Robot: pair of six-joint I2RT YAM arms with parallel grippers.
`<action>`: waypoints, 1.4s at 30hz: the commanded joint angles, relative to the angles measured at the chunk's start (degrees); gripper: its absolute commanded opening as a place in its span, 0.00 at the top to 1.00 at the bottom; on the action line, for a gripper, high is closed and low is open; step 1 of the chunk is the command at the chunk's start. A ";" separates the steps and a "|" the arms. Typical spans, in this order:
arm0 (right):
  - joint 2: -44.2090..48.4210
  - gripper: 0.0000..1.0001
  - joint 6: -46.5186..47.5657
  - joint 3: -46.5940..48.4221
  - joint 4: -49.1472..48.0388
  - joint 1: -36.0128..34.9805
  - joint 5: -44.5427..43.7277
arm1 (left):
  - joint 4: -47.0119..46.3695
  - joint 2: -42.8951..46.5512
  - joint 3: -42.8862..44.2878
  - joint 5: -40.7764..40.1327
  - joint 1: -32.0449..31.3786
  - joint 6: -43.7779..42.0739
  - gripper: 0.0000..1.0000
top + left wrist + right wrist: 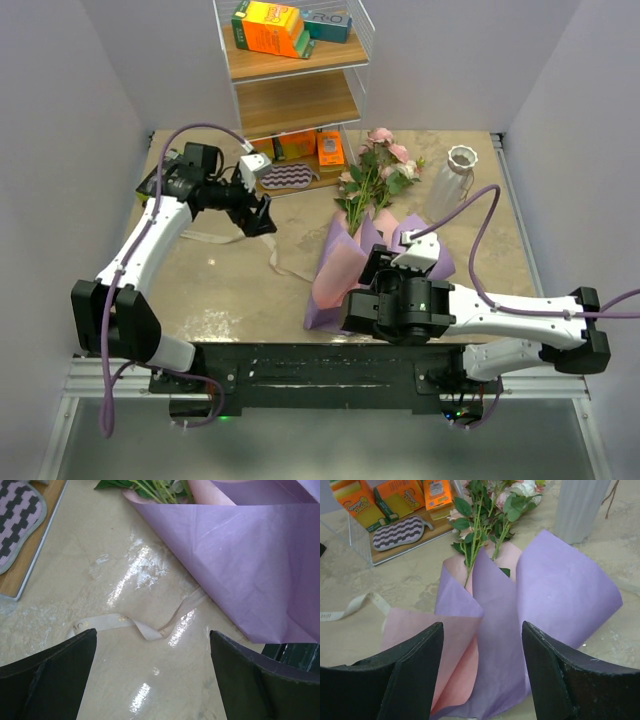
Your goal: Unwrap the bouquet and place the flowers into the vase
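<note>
A: Where is the bouquet (350, 262) to be found, and how are the grippers set?

B: It is laid on the desk (230, 290) between the two arms, with the flowers (378, 165) pointed toward the shelf (300, 100). The cream ribbon (140, 625) is seen slack on the desk at its left side, one end run up to the paper's edge, so the tie is judged undone. The right gripper (481, 630) is held just above the near end of the wrap, jaws apart, nothing between them. The left gripper (153, 632) is spread wide over the ribbon and is likewise empty.

A: What is asked of the step in hand?

B: The wrap is to be opened. The purple paper (560, 595) is curled over the stems in overlapping flaps, and the pink sheet (420, 625) is exposed on the left. A free edge should be pinched, paper only, and drawn outward and flat. If a stem were caught with it, the flowers would probably be dragged along.

A: And the other arm?

B: The opposite flap could be pinned or drawn by the left gripper, so that the whole wrap is not slid across the glossy desk.

A: The vase (450, 180)?

B: It is stood upright just to the right of the blooms. Sweeping pulls toward that side are best avoided, lest it be tipped.
</note>
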State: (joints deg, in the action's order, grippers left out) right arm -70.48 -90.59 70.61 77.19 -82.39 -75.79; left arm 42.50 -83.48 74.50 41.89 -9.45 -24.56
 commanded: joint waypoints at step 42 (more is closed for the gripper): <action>12.81 0.20 4.81 -21.56 -13.38 12.78 37.72 | 4.35 9.39 12.69 -5.68 -8.21 2.85 0.01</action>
State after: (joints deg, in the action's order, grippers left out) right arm -62.85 -80.97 50.30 63.40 -69.65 -41.32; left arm 47.24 -75.99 88.16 36.51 -18.00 -20.60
